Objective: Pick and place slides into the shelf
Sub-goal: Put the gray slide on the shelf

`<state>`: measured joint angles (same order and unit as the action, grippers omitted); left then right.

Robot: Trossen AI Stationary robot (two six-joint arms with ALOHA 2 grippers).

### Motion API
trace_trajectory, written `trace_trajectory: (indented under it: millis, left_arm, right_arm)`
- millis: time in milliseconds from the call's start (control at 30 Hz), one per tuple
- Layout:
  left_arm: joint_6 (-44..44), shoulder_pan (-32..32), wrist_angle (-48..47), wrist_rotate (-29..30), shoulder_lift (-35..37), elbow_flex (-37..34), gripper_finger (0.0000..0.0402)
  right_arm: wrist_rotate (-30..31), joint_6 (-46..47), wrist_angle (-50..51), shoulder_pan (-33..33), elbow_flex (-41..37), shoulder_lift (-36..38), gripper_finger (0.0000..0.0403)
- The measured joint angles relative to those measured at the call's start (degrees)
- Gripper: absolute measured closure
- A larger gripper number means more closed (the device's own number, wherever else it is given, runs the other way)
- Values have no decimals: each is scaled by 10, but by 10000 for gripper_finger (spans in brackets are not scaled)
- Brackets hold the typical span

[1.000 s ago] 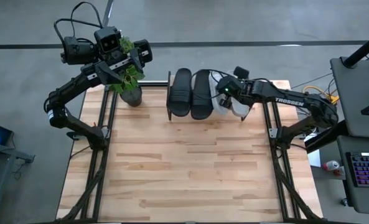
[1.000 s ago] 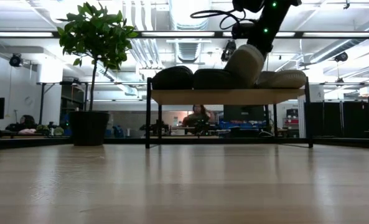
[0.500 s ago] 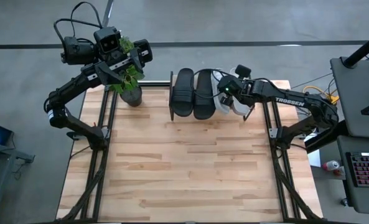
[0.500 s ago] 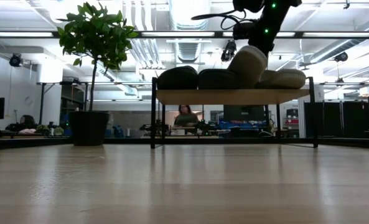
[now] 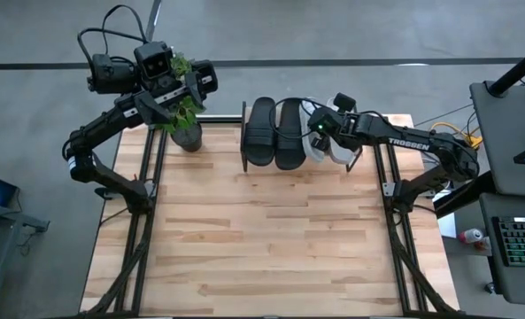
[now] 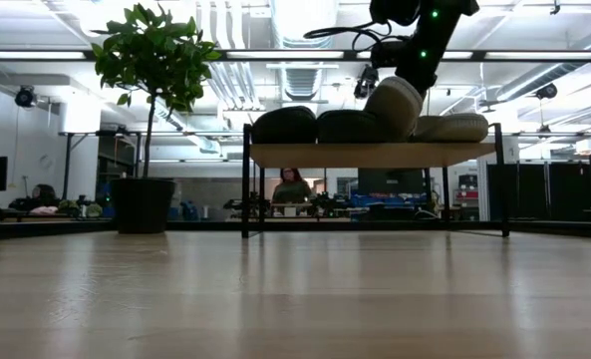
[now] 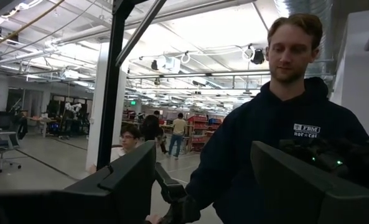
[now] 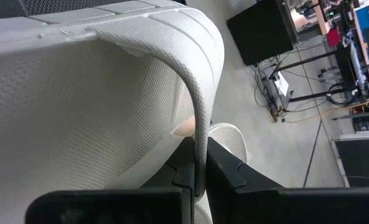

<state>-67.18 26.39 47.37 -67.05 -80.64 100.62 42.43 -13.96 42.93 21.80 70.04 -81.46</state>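
Seen across the bare table point(image 6: 295, 299), the shelf point(image 6: 373, 155) stands at the far edge, its black frame legs partly lost against the room. Two black slides point(image 5: 274, 133) lie side by side on its plank. Beside them the right gripper point(image 8: 196, 163) is pinched shut on the strap of a pale slide point(image 6: 395, 106), held tilted over the plank, its heel end hidden by the arm. The second pale slide point(image 6: 462, 127) lies flat at the shelf's end. A potted plant point(image 6: 147, 110) stands well off the shelf's other end, where the left gripper point(image 5: 166, 93) hangs above the leaves, fingers spread on nothing. Beyond stands a person point(image 7: 277, 124).
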Motion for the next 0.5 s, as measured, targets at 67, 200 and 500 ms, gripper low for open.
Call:
trace_trajectory:
  millis: [67, 200, 500]
  left_arm:
    - [0, -2, 0, 0, 0, 0, 154]
    - [0, -3, 0, 0, 0, 0, 154]
    - [0, -3, 0, 0, 0, 0, 154]
  right_arm:
    - [-9, -3, 0, 0, 0, 1, 391]
    - [-38, -9, -3, 2, 0, 1, 390]
    - [-53, -17, -2, 3, -1, 7, 385]
